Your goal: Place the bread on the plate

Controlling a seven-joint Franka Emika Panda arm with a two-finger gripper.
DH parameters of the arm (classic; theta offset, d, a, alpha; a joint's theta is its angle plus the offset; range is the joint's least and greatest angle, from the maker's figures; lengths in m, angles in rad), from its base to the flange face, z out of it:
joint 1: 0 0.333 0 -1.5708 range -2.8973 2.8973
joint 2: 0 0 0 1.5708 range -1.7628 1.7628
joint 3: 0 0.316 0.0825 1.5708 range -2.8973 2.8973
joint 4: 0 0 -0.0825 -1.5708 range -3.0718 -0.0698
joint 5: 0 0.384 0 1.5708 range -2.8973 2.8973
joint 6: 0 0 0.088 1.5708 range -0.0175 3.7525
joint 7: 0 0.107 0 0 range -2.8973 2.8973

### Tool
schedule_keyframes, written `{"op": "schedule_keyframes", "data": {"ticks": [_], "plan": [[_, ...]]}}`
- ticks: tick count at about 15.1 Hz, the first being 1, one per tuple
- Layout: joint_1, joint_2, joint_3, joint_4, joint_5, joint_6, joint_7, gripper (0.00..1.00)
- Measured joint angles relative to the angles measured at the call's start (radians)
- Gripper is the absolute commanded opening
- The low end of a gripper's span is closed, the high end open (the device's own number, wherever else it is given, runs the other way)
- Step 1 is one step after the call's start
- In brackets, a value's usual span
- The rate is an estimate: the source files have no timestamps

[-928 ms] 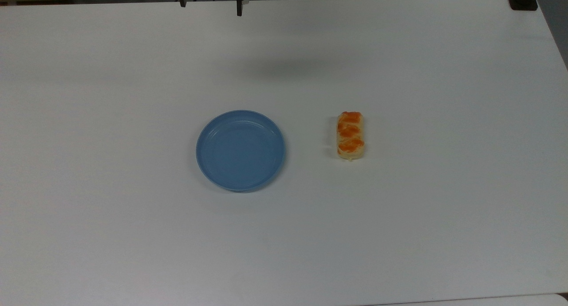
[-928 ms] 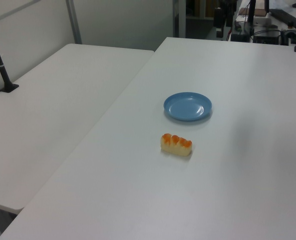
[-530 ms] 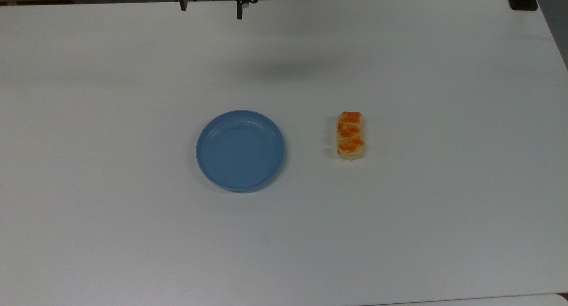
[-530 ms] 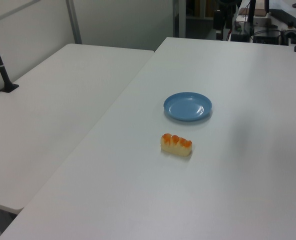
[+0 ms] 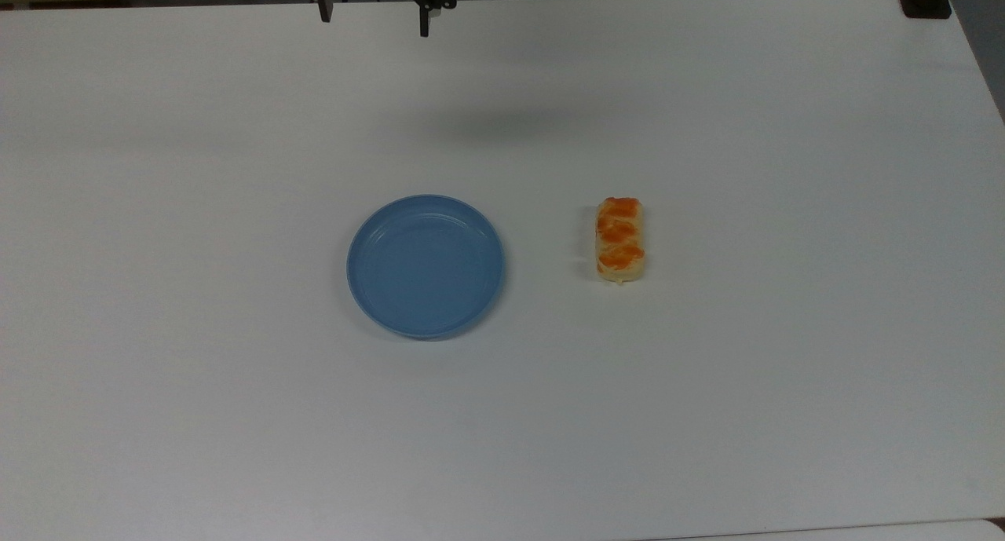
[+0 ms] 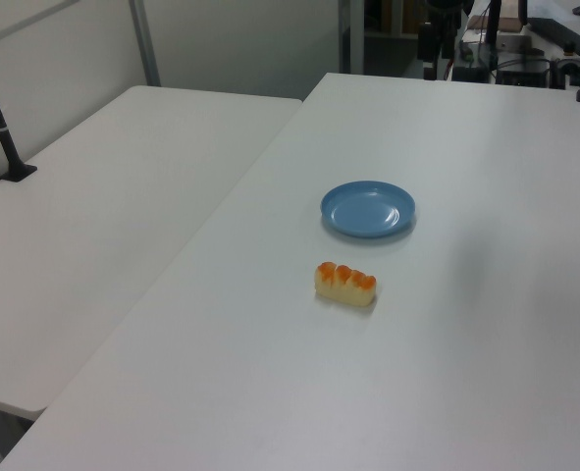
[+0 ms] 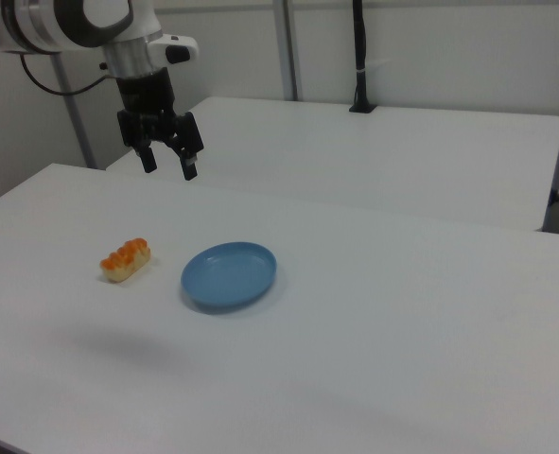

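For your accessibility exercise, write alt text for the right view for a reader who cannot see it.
A robot arm's open gripper hangs in the air above a white table. On the table, an orange-glazed bread loaf lies just off the right view's left of an empty blue plate, not touching it.

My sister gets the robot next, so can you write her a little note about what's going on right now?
Gripper: open, holding nothing, up in the air away from both things.
Bread: lying flat on the white table, on the top view's right of the plate, not touching it.
Plate: blue, nothing on it.
Done: nothing yet.
Left: bring the gripper down to the bread, grab it, lift it, and set it on the plate.
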Motion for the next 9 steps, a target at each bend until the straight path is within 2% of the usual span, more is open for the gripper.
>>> {"op": "schedule_keyframes", "data": {"ticks": [9], "plan": [[0.002,0.007,0.003,0.000,0.000,0.000,0.000,1.00]]}}
